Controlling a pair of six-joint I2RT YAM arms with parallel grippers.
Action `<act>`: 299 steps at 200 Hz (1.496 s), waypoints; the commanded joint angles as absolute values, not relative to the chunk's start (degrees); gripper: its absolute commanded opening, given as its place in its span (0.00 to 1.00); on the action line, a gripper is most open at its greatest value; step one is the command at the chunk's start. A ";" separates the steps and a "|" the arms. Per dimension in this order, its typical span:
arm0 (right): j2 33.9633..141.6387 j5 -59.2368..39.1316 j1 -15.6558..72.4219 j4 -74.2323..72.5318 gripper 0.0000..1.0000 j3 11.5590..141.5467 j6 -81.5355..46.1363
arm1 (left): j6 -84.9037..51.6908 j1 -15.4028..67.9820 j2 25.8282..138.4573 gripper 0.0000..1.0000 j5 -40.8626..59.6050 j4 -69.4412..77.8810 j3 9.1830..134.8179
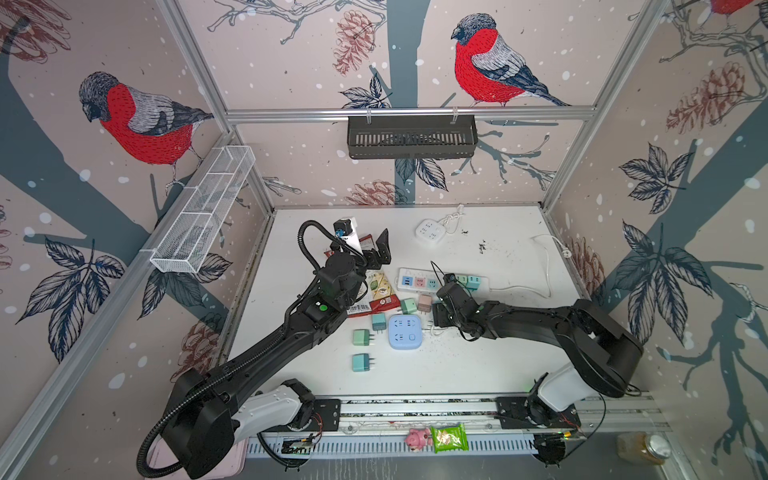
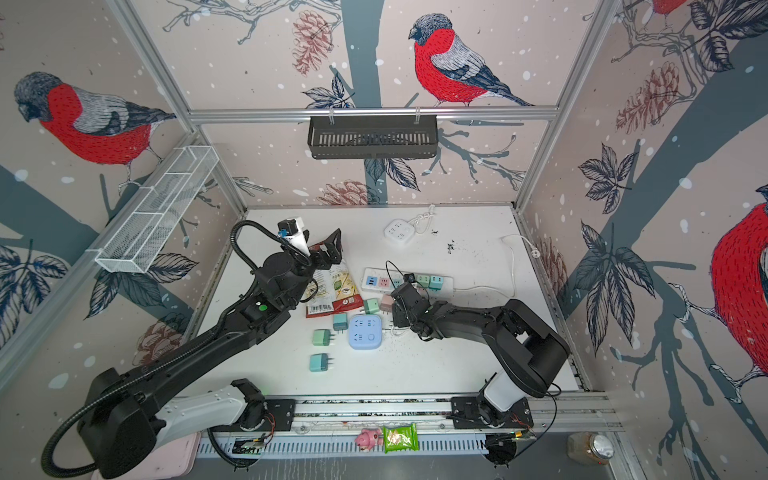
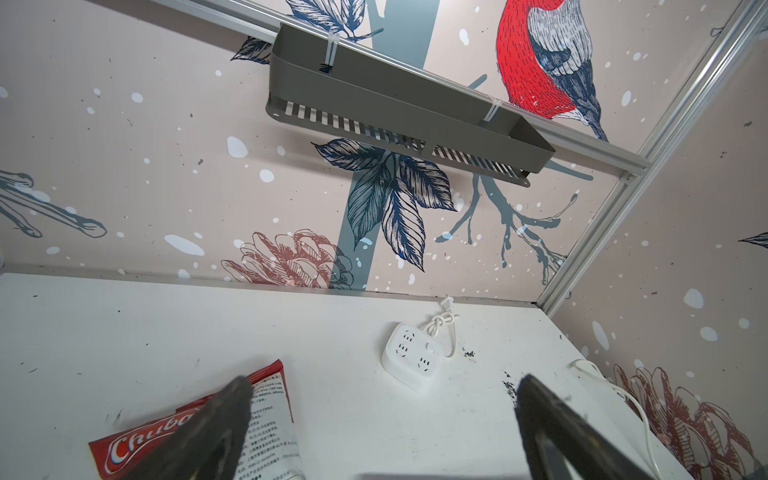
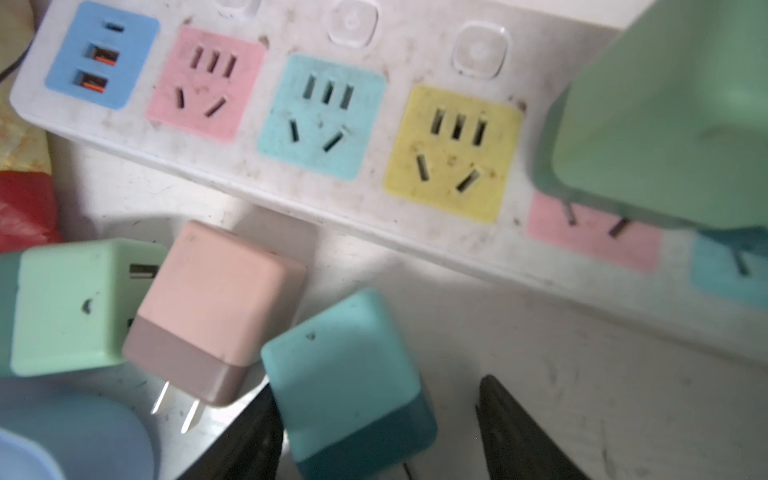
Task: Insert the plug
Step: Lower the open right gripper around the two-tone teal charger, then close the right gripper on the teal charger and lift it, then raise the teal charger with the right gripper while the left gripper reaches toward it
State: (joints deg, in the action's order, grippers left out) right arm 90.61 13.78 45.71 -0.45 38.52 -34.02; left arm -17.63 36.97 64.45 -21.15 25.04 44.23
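Teal cube-shaped plastic plug (image 4: 345,374) is sitting between the spread jaws of your right gripper (image 4: 376,386), touching only one, near the long white power strip (image 4: 374,199). Your left gripper (image 3: 384,384) is hanging spread wide, gripping nothing.

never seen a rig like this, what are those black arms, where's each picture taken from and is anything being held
Two robot arms work at a white table, each ending in a two-fingered gripper. Two pictures look down from above; two come from cameras on the wrists. On the table: a white power strip with coloured sockets, loose charger plugs, a blue socket cube, a white socket cube, snack packets. The left gripper hangs open and empty. The right gripper straddles a teal plug, but a gap beside one finger shows it isn't gripped yet.
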 commanded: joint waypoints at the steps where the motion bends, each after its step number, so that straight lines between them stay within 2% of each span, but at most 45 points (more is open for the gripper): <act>1: 92.38 13.45 45.55 0.04 0.67 39.29 -33.78 | -17.75 36.89 64.31 0.98 -21.35 25.71 44.36; 41: 93.54 13.36 45.95 0.79 0.53 39.97 -34.22 | -17.58 36.91 64.31 0.98 -20.91 25.81 44.77; 73: 93.16 13.36 46.39 0.65 0.48 39.48 -34.79 | -17.60 36.86 65.12 0.98 -20.51 25.12 45.34; 119: 92.32 13.84 46.85 2.10 0.34 41.04 -34.71 | -17.75 36.91 63.92 0.98 -20.34 25.16 45.31; 176: 79.73 18.76 47.24 -0.14 0.26 38.61 -33.20 | -16.46 36.85 65.13 0.98 -14.06 25.73 45.56; 245: 65.67 25.65 47.20 -18.61 0.13 32.72 -21.41 | -11.48 36.85 67.47 0.98 -0.71 22.66 48.88; 299: 61.74 29.97 46.92 -41.07 0.04 25.72 -8.26 | -9.26 36.91 69.62 0.98 8.56 21.17 50.84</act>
